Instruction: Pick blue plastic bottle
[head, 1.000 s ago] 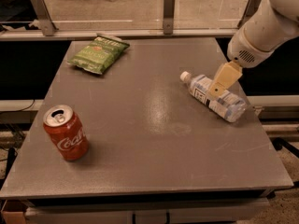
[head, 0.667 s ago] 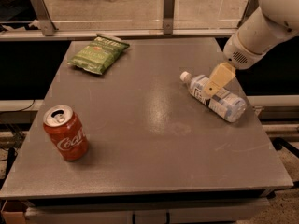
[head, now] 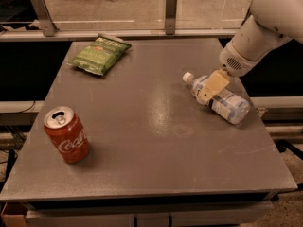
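Bottle [head: 230, 107] is lying on its side near the right of the table [head: 156, 145], cap pointing back-left. Gripper [head: 210, 86] is sitting over its neck end. Can [head: 66, 135] is standing front left. Bag [head: 99, 54] is lying back left.

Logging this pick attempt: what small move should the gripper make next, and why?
Probably ease down a little onto the blue plastic bottle. The gripper sits over the bottle's cap-end shoulder, and the bottle lies on its side on the table near the right edge, not lifted. Whether there is contact cannot be told from this view.
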